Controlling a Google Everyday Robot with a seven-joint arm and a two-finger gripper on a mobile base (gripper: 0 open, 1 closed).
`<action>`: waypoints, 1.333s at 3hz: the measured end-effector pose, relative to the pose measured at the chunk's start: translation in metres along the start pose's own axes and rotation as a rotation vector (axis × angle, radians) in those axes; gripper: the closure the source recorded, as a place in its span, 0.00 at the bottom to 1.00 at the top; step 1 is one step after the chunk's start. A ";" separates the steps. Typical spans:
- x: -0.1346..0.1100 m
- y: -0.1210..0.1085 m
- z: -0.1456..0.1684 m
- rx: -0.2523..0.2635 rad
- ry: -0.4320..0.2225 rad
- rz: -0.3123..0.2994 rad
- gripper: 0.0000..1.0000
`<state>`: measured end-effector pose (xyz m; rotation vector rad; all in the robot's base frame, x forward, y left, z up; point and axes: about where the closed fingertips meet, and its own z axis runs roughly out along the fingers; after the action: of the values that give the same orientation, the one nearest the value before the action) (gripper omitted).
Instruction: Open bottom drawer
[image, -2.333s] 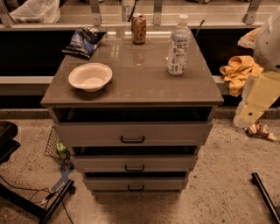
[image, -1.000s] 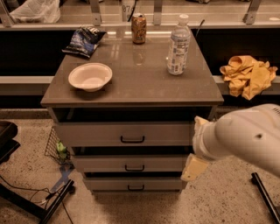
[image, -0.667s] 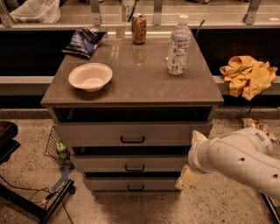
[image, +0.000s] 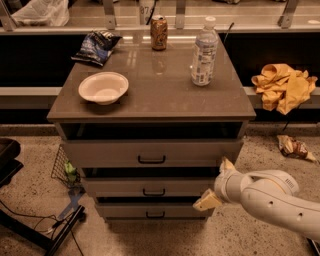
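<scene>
The pincer (image: 214, 196) hangs at the right-hand corner of the drawer stack, level with the gap between the middle drawer (image: 115, 187) and the bottom drawer (image: 125, 210), and it is fully open. The bottom drawer sits shut, to its left and a little lower, with its black bar handle (image: 155, 214) well to the left of the pincer. The likeliest slip is taking the wrong bar: the middle drawer's handle (image: 153, 192) lies just above the right one, so a sideways reach made without dropping lower would probably land on it. A second risk is the corner itself, since the pincer is very near the drawer fronts' right edge and could catch there as it crosses. A hard or skewed pull might drag the whole table (image: 160, 100) and tip the water bottle (image: 204, 52) or the can (image: 159, 33), both upright far above the pincer. For room, the speckled floor (image: 165, 237) below and left of the pincer looks bare, giving the drawer space to slide out; further left lie cables (image: 25, 218) and a black stand (image: 62, 231), and the arm (image: 280, 202) itself fills the space to the right, so its elbow has little slack
</scene>
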<state>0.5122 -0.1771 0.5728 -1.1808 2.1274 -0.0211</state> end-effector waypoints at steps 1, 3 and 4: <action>-0.014 -0.002 0.009 0.018 -0.076 0.009 0.00; -0.014 0.008 0.026 -0.020 -0.073 -0.002 0.00; -0.012 0.009 0.025 -0.020 -0.073 -0.002 0.00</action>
<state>0.5240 -0.1549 0.5575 -1.1781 2.0675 0.0419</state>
